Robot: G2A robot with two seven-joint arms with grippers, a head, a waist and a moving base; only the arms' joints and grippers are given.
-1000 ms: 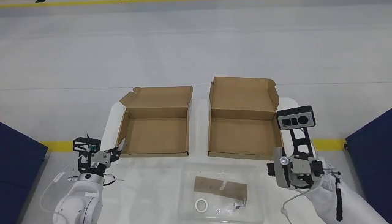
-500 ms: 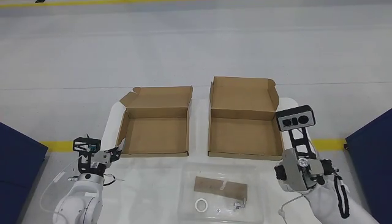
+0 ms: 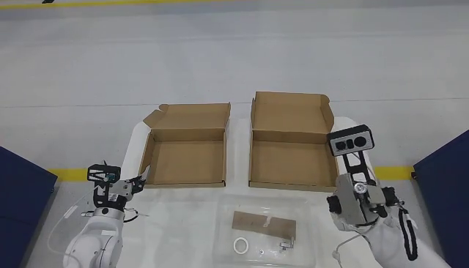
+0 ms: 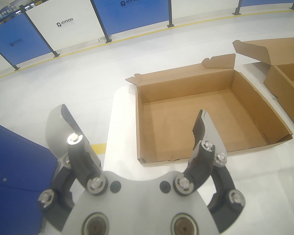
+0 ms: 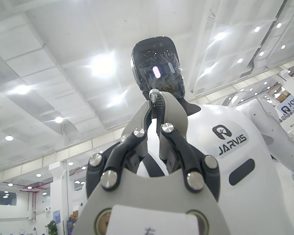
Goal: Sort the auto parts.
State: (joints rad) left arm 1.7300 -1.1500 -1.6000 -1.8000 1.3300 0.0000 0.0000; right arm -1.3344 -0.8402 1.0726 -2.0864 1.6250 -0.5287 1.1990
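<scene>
Right claw [image 5: 155,103]: clenched on a small threaded bolt [image 5: 153,97], pinched at the very fingertips. The claw is turned upward, away from the bench [image 3: 176,211]. From above, that wrist sits off the near right part of the bench, just beside the tray [image 3: 315,228].

Left claw [image 4: 132,113]: released, fingers spread wide, nothing between them. It hangs over the bench's near left edge and faces the near left corner of the left box [image 3: 187,162], apart from it.

Boxes: two brown cardboard boxes side by side on the far half of the bench, a narrow gap between them. Both are open, with lids folded back and standing up. The right box [image 3: 289,162] sits about level with the left one.

Tray: clear, at the near middle of the bench, in front of the gap between the boxes.
- card [image 3: 264,224]: flat brown piece, lying across the tray's middle.
- ring [image 3: 240,246]: white, near the tray's front, apart from the card.
- metal parts [image 3: 286,245]: small, to the right of the ring; their kind is too small to tell.
</scene>
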